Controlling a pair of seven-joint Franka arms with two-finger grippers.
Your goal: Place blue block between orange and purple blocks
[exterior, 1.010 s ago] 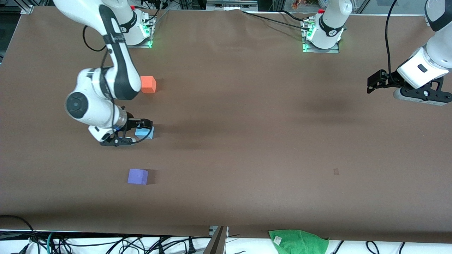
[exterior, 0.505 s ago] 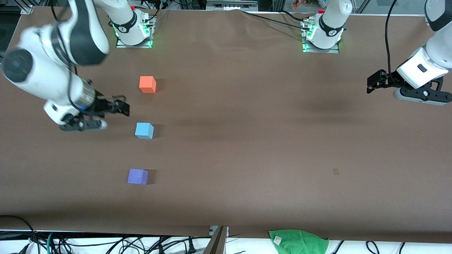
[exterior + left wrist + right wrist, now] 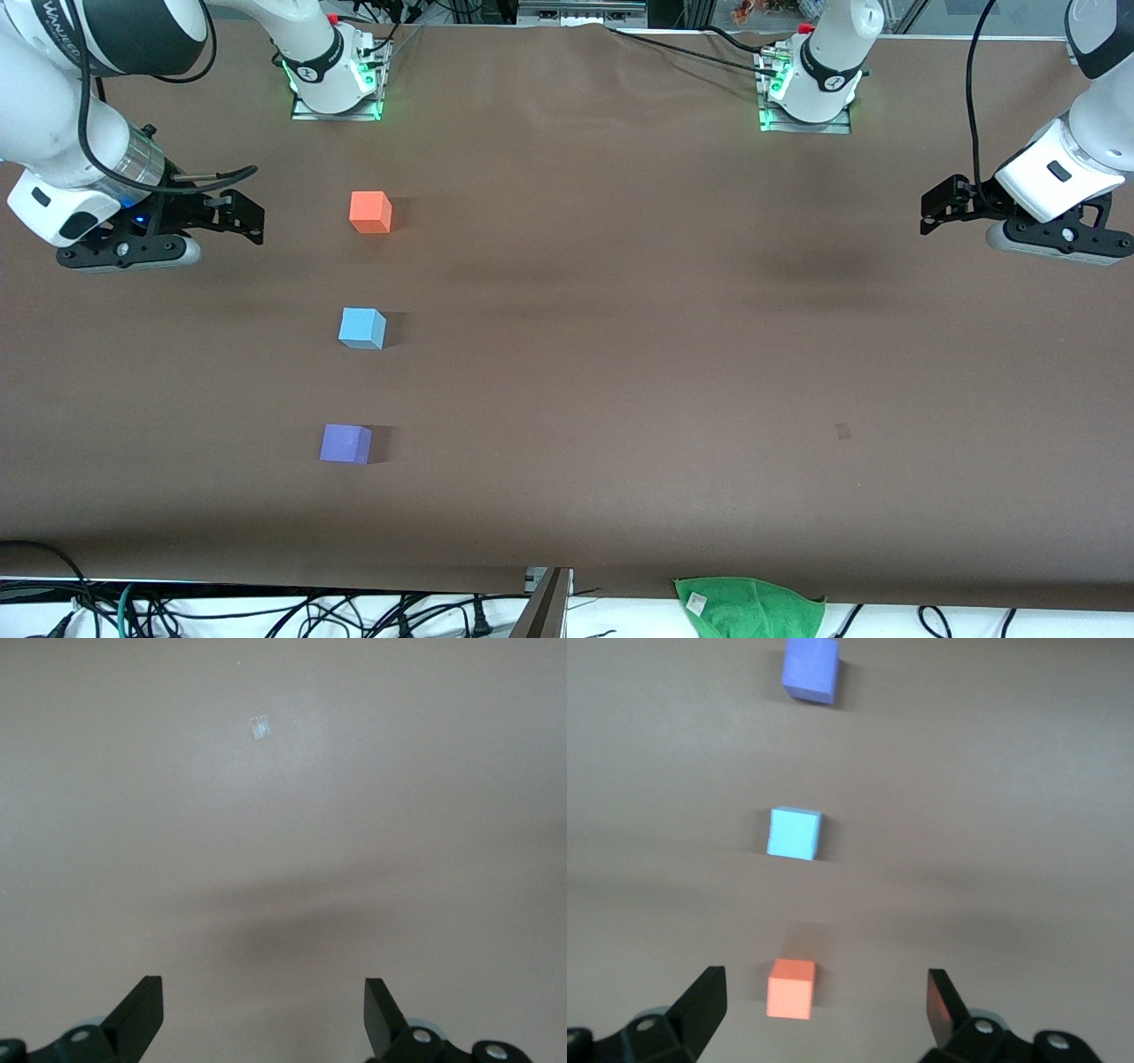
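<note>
The light blue block (image 3: 361, 328) sits on the brown table between the orange block (image 3: 370, 212), which lies farther from the front camera, and the purple block (image 3: 345, 443), which lies nearer. The three stand in a line. The right wrist view shows the orange block (image 3: 790, 988), the blue block (image 3: 794, 833) and the purple block (image 3: 810, 669). My right gripper (image 3: 252, 217) is open and empty, raised over the table beside the orange block, toward the right arm's end. My left gripper (image 3: 927, 209) is open and empty, waiting over the left arm's end of the table.
A green cloth (image 3: 751, 607) hangs at the table's front edge. A small pale mark (image 3: 842, 431) is on the table; the left wrist view shows it too (image 3: 260, 727). Cables run along the front edge below the table.
My right gripper let go of the blue block, lifted and drew back toward the right arm's end of the table. The blue block stays between the other two. The left arm has not moved.
</note>
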